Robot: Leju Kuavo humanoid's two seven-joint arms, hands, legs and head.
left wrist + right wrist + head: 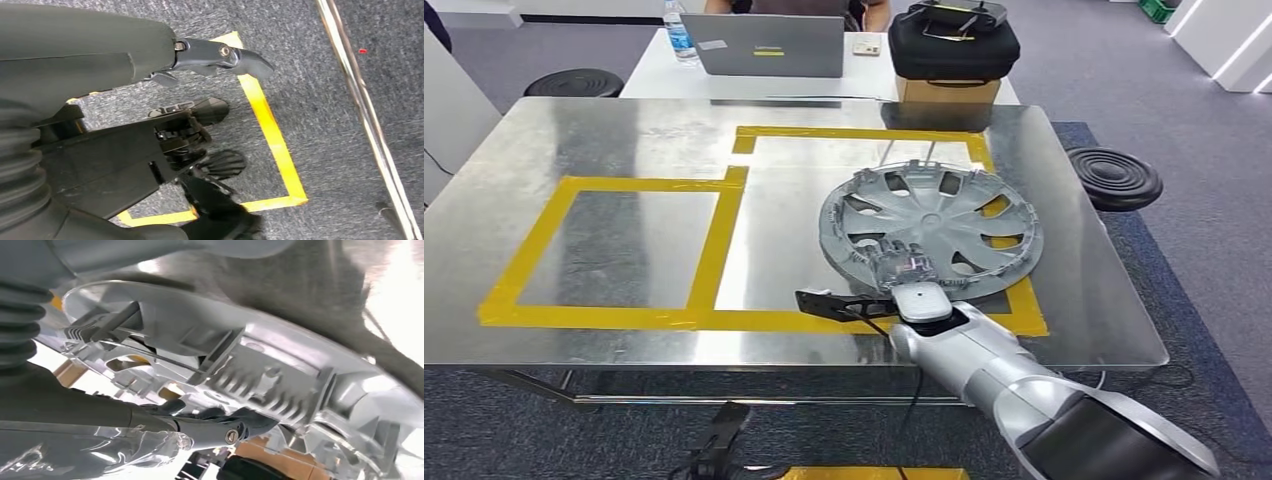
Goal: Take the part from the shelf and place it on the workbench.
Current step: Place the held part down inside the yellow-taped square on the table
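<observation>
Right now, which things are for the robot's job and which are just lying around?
For the job:
wheel cover
metal workbench
right hand, gripping the wheel cover's near rim

Just lying around:
laptop
water bottle
black case on a cardboard box
two black stools

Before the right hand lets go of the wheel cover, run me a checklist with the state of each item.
1. Wheel cover over the workbench: ok.
2. Cover inside the yellow tape outline: not ok, its right side overlaps the tape.
3. Cover lying flat on the metal: cannot tell.
4. Right hand gripping the near rim: ok.
5. Left hand clear, hanging over the carpet: ok.
</observation>
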